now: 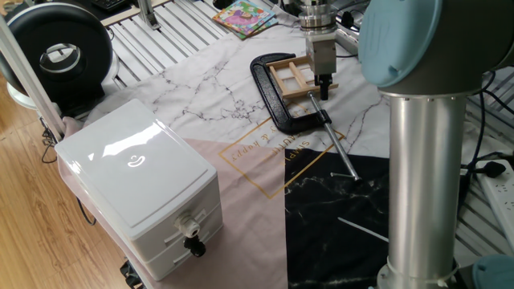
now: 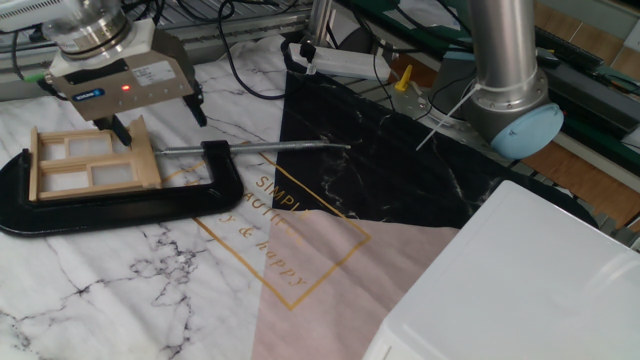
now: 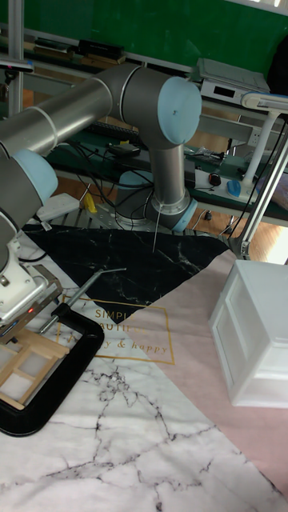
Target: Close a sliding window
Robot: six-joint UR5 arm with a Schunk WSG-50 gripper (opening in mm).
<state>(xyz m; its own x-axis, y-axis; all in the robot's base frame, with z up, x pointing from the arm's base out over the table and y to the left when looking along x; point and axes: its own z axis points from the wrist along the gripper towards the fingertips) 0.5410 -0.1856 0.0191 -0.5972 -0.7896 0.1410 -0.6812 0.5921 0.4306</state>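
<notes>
The sliding window [image 2: 90, 165] is a small light-wood frame lying flat inside the jaws of a black C-clamp [image 2: 120, 205] on the marble cloth. It also shows as the sliding window [image 1: 295, 76] and the sliding window [image 3: 28, 364]. My gripper [image 2: 158, 118] hangs low over the window's right end, open, with nothing between its fingers. One finger [image 2: 122, 131] stands just at the frame's upright end bar; I cannot tell whether it touches. The other finger sits past the frame, above the clamp's screw. In one fixed view the gripper [image 1: 323, 80] covers the frame's far corner.
The clamp's long screw rod [image 2: 260, 148] runs right across the cloth. A white drawer box [image 1: 136, 189] stands at the near left, a black round fan [image 1: 60, 52] behind it. A colourful book [image 1: 243, 16] lies beyond the clamp. The arm's column [image 1: 422, 160] rises at the right.
</notes>
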